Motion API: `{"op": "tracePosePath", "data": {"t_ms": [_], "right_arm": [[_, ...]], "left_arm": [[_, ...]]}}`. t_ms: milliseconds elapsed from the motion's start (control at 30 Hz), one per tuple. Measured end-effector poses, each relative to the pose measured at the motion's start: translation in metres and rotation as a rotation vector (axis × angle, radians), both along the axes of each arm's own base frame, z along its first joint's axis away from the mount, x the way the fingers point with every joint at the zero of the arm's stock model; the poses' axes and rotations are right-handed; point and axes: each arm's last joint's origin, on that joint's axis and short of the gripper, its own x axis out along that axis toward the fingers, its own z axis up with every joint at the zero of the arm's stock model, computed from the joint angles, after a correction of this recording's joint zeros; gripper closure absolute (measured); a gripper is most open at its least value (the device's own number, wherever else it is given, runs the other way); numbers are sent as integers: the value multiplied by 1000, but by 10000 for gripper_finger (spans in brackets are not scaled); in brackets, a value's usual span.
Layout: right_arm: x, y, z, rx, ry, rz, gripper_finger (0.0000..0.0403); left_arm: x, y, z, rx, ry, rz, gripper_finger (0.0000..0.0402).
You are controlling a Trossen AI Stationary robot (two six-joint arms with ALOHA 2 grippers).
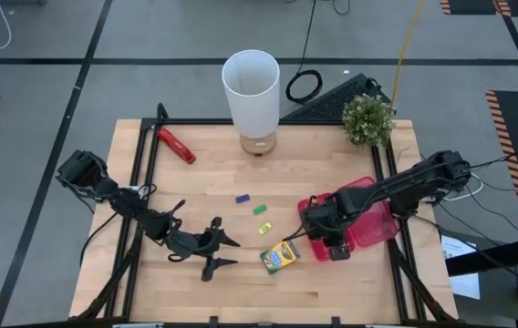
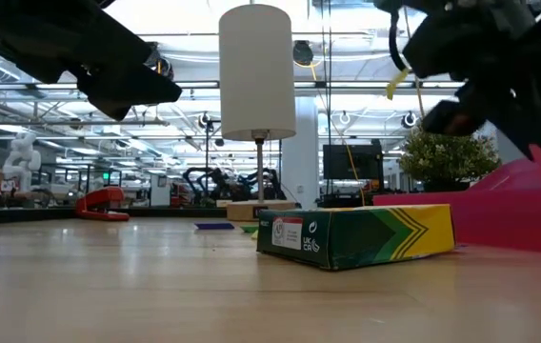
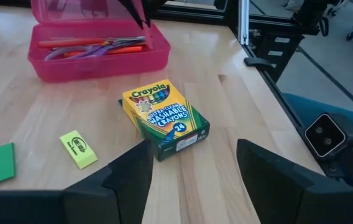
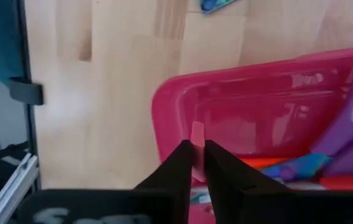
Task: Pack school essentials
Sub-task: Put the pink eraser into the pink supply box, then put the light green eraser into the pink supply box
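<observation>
The yellow-green crayon box (image 1: 279,257) lies flat on the wooden table; the left wrist view shows it (image 3: 164,118) just ahead of my fingers. My left gripper (image 1: 223,251) stands open to its left, touching nothing. Blue (image 1: 243,198), green (image 1: 261,210) and yellow (image 1: 265,228) erasers lie on the table beside it. The pink translucent case (image 1: 364,214) stands open at the right, holding orange pens and purple-handled scissors (image 3: 96,46). My right gripper (image 1: 308,219) is shut above the case's left end. My right gripper pinches a small pink object between its two fingers. The fingers (image 4: 179,165) come from above. The case rests on the table.
A white lamp (image 1: 252,91) on a wooden foot stands at the far middle, with a small potted plant (image 1: 367,118) at the far right. A red-and-black hand tool (image 1: 175,146) lies at the far left. Black frame rails (image 1: 140,173) border the table. Bare wood lies near the front edge.
</observation>
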Motion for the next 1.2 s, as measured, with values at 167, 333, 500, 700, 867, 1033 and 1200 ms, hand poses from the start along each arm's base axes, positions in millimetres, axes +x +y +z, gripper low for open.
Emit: {"op": "tracePosePath", "data": {"t_ms": [167, 333, 500, 700, 867, 1033, 1200], "right_arm": [[-5, -2, -13, -59, -2, -1, 336], [-9, -5, -23, -136, -27, 14, 279], [-5, -7, -22, -244, -83, 19, 221], [-5, -5, -22, -343, -120, 55, 199], [-8, -2, -14, -345, -151, -25, 211], [-15, 2, 9, -322, -253, -212, 229], [-15, 13, 34, -367, -511, -338, 238]], "left_arm": [[0, 0, 0, 17, -3, -7, 167], [0, 0, 1, 8, -8, -5, 167], [0, 0, 1, -1, -7, -2, 167], [0, 0, 1, -2, -8, -2, 167], [0, 0, 0, 12, -7, -5, 167], [1, 6, -3, 67, 7, 83, 167], [7, 19, -4, 82, 17, 168, 167]]}}
